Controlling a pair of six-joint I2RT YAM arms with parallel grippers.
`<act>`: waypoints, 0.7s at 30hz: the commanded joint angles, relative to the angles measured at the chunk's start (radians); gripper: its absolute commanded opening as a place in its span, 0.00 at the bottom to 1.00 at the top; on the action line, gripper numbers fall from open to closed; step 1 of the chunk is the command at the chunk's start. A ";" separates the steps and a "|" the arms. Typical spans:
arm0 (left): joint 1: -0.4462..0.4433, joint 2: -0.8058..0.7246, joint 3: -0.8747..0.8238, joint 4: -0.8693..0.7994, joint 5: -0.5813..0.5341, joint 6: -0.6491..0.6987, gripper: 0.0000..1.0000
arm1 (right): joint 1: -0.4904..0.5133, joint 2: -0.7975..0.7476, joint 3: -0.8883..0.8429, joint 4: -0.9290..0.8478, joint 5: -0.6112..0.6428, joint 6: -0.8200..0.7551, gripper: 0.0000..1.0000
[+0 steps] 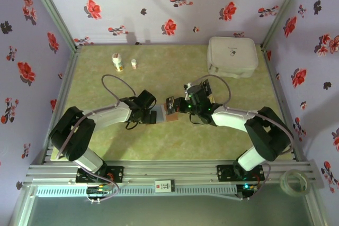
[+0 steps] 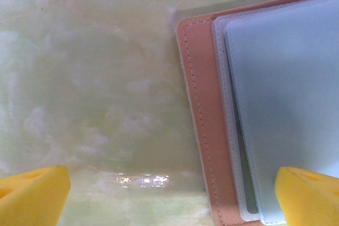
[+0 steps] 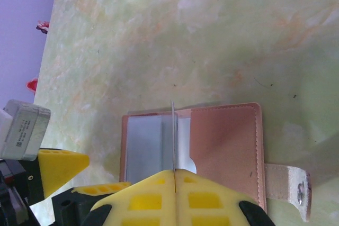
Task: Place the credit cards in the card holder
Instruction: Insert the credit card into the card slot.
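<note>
The card holder lies open on the green table, reddish-brown with pale grey-blue pockets facing up. My right gripper is shut on a thin credit card, seen edge-on and standing upright over the holder's pockets. My left gripper is open at the holder's left edge; its right fingertip sits over the pale pockets and the other one over bare table. In the top view both grippers meet at the holder. Dark cards lie just behind the right wrist, partly hidden.
A large white rounded case sits at the back right. Two small bottles stand at the back left. The holder's strap with a snap sticks out to the right. A tape roll rests on the frame.
</note>
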 commanded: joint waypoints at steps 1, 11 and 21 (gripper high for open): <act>-0.007 0.011 0.014 -0.022 -0.047 0.019 1.00 | -0.006 0.021 -0.022 0.088 -0.017 0.032 0.00; -0.001 0.012 0.005 -0.054 -0.084 0.011 1.00 | -0.002 0.070 -0.052 0.201 -0.047 0.050 0.00; 0.013 0.003 -0.002 -0.058 -0.090 0.024 1.00 | 0.019 0.119 -0.070 0.305 -0.055 0.064 0.00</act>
